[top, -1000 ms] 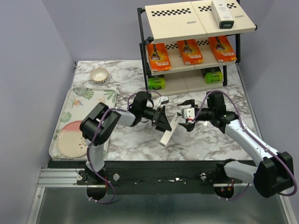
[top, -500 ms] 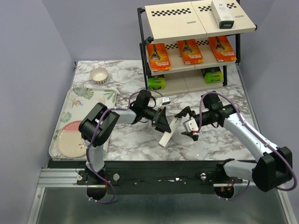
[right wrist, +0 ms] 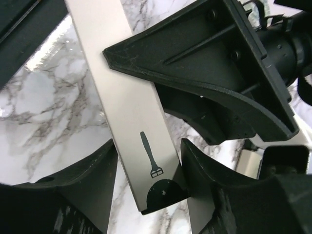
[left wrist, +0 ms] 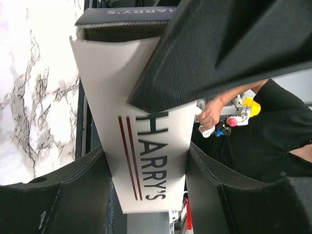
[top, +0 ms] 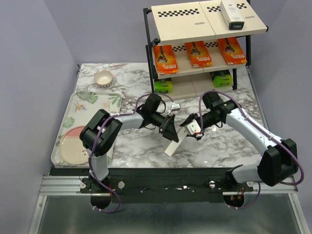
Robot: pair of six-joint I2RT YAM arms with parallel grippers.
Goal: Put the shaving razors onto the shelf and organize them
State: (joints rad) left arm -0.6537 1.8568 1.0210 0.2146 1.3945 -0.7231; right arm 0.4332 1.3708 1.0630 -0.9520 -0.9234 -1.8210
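- A slim white box (top: 173, 144) printed "HARRY'S" hangs tilted over the marble desk (top: 136, 148), in front of the shelf (top: 183, 29) and well apart from it.
- The box's upper end points toward the shelf. Its lower end points away from it and is held well above the desk.
- The left tool (top: 171, 132) is pinching this box. In the left wrist view its fingers (left wrist: 73, 195) press against the two long edges.
- The right tool (top: 191, 129) is closing on the same box from the other side. In the right wrist view its fingers (right wrist: 73, 195) lie along both edges near the end with the razor icon.
- The two tools sit just beside each other on the box, nearly touching.
- A second white box (top: 232, 13) lies on the right half of the shelf's top tier.
- Three orange packs (top: 199, 53) lie side by side on the middle tier.
- Two black packs with lime-green ends (top: 164, 86) lie on the bottom tier, one at each side.
- Left of the shelf, a floral tray (top: 73, 114) holds a pink plate (top: 75, 145), and a small bowl (top: 103, 78) sits at the tray's back edge.
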